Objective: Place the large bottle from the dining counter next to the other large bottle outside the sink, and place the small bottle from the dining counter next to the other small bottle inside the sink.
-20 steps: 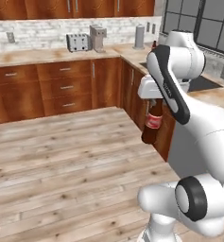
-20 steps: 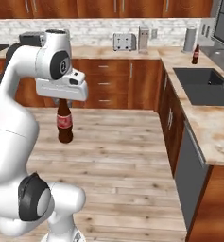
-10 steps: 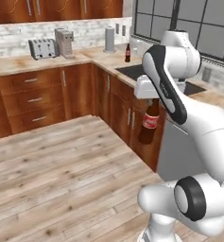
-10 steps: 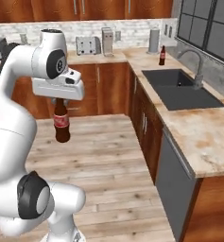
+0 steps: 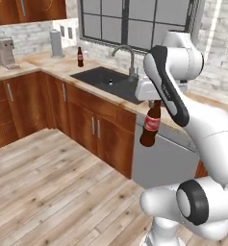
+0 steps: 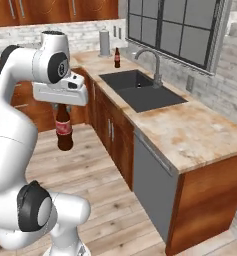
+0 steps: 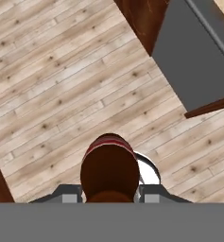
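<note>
My gripper (image 5: pixel 154 102) is shut on the neck of the large bottle (image 5: pixel 150 126), a dark-brown bottle with a red label that hangs upright over the wooden floor, in front of the sink counter. The right base view shows the same gripper (image 6: pixel 60 105) and bottle (image 6: pixel 64 129). From the hand view I look down on the bottle's shoulder (image 7: pixel 109 166). The other large bottle (image 5: pixel 80 56) (image 6: pixel 117 57) stands on the counter beyond the sink (image 5: pixel 93 76) (image 6: pixel 156 102). The small bottles and the dining counter are out of view.
A marble counter (image 6: pixel 190 132) on wooden cabinets runs along the window wall, with a grey dishwasher front (image 5: pixel 156 161) under it. A curved tap (image 5: pixel 126 54) rises behind the sink. A grey canister (image 5: pixel 56 43) stands in the corner. Wooden floor (image 5: pixel 53 182) lies open to the left.
The whole picture has shifted, so the base has moved: the sink counter and window now face the cameras. The bottle stays hanging in the shut gripper.
</note>
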